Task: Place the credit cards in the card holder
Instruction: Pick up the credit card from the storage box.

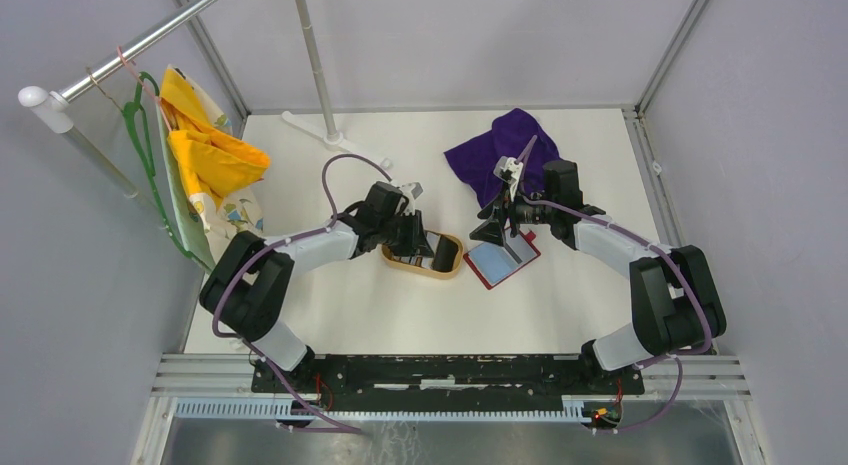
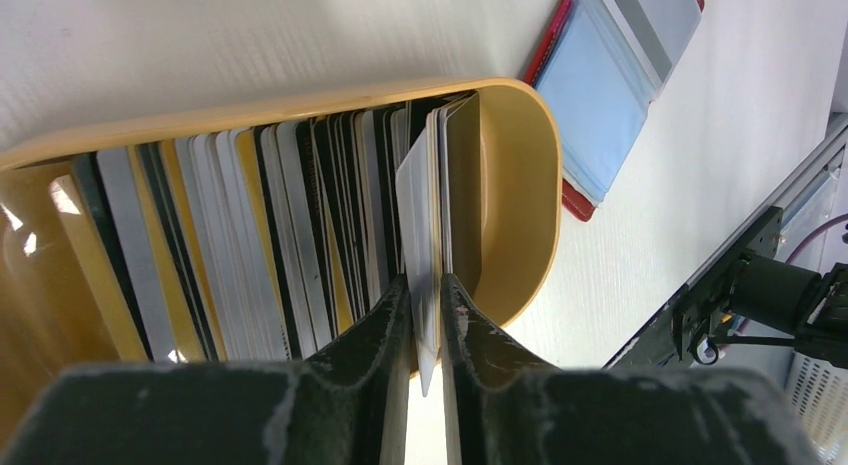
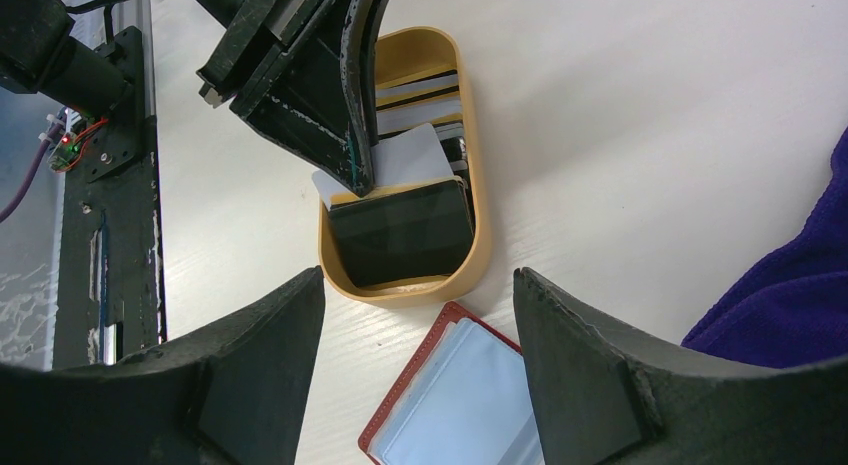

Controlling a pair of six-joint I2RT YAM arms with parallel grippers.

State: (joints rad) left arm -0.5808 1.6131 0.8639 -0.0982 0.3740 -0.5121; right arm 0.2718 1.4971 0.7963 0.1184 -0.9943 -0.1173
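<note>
From the overhead camera, I see my left gripper (image 1: 420,247) down in the oval tan wooden tray (image 1: 452,267). My right gripper (image 1: 503,233) hangs over the open red leather-like card holder (image 1: 505,263), which lies just beside the tray. On the left wrist camera, the jaws pinch one white plastic credit card (image 2: 416,185) among the black, grey and white cards (image 2: 250,235) standing on edge. On the right wrist camera, the jaws stand spread wide, gripping nothing.
</note>
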